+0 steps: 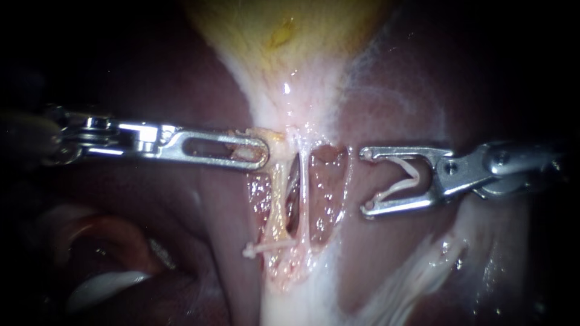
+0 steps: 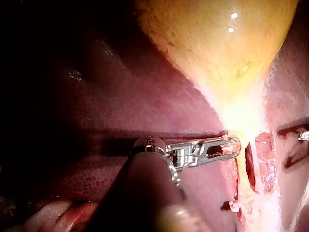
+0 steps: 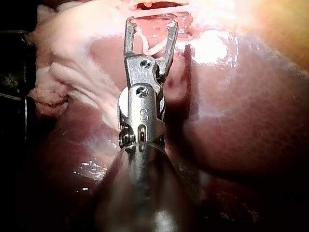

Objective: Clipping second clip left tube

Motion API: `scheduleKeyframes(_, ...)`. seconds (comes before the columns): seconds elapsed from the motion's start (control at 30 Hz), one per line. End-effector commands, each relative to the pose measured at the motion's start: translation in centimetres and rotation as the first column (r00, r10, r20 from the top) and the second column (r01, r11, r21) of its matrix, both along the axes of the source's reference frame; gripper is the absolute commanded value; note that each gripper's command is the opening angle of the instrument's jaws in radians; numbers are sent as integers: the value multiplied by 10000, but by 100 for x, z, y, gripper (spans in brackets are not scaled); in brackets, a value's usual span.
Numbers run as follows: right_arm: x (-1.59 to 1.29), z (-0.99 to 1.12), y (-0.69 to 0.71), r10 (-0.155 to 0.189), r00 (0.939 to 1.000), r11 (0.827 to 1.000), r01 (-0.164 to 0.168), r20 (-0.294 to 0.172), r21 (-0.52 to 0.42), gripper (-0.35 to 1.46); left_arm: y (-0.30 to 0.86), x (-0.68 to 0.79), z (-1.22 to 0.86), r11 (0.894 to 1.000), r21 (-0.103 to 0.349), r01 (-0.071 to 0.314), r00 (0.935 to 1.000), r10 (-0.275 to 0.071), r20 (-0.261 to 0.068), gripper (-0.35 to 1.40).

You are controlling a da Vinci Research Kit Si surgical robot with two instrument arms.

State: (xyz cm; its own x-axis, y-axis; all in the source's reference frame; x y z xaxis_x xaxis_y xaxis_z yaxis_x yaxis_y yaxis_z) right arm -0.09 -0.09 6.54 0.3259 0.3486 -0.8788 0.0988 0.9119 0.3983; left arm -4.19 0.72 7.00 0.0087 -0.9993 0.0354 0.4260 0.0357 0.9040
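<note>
Two tubes run down from the neck of the yellow gallbladder (image 1: 284, 36): the yellowish left tube (image 1: 278, 202) and the thin white right tube (image 1: 304, 193). A white clip (image 1: 266, 246) sits across the lower end of the left tube. My left instrument (image 1: 258, 154) comes in from the left, its slotted jaws shut on tissue at the gallbladder neck just above the left tube; the left wrist view shows the same hold by that instrument (image 2: 231, 146). My right instrument (image 1: 365, 181) stands right of both tubes, apart from them. Its jaws are spread wide around an open white clip (image 1: 399, 181) seated between them.
Dark red liver (image 1: 151, 199) lies on both sides of the dissected window. Whitish fatty strands (image 1: 417, 278) run at the lower right. Pink folded tissue (image 1: 103, 241) lies at the lower left. In the right wrist view the right instrument (image 3: 151, 21) points at the bright tissue ahead.
</note>
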Motion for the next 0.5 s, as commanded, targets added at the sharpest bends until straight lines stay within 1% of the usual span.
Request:
scheduleKeyframes(0.03,0,0,0,-11,10000,10000,11,-4,3,49,0,1,-1,10000,1,0,10000,0,6,-35)
scheduleKeyframes(0.17,2,0,-1,-34,10000,10000,34,-21,10,50,-1,6,-10,10000,37,-18,10000,18,25,-35)
scheduleKeyframes(0.3,4,0,-2,-54,10000,10000,54,-36,15,50,1,16,-30,9999,134,-56,10000,55,68,-35)
scheduleKeyframes(0.37,5,0,-3,-52,10000,10000,52,-35,14,50,2,22,-44,9997,205,-95,9999,93,108,-35)
scheduleKeyframes(0.43,7,-2,-3,-71,10000,10000,71,-51,24,50,3,26,-57,9997,249,-74,10000,73,64,-35)
scheduleKeyframes(0.5,8,-2,-4,-90,9999,10000,90,-66,34,50,3,28,-68,9996,268,-22,9999,18,139,-35)
